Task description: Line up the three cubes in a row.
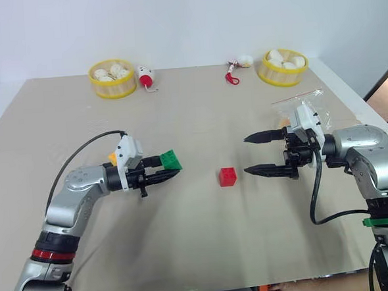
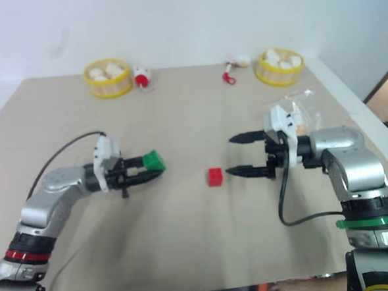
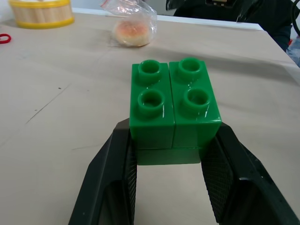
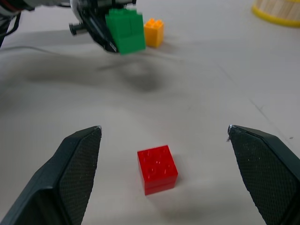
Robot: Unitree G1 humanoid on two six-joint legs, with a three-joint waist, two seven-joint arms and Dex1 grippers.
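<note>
Left of the red cube point(image 1: 227, 176) on the worktop point(image 1: 207, 250), gripping the green cube point(image 1: 171, 159), light, rigid, slick plastic, by its flat side walls in the closed left tool point(image 1: 171, 174), leaving the right tool point(image 1: 255, 155) gaping empty beside red, orange cube point(image 4: 153, 31) sitting farther left.

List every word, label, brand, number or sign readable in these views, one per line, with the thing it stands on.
None: no readable text in any view.
Green cube: bare studs, no lettering legible.
Red cube: plain faces, nothing printed.
Yellow-orange cube: too small to tell.
Yellow baskets: no label visible.
Small red-and-white toy: any marks too small to read.
</note>
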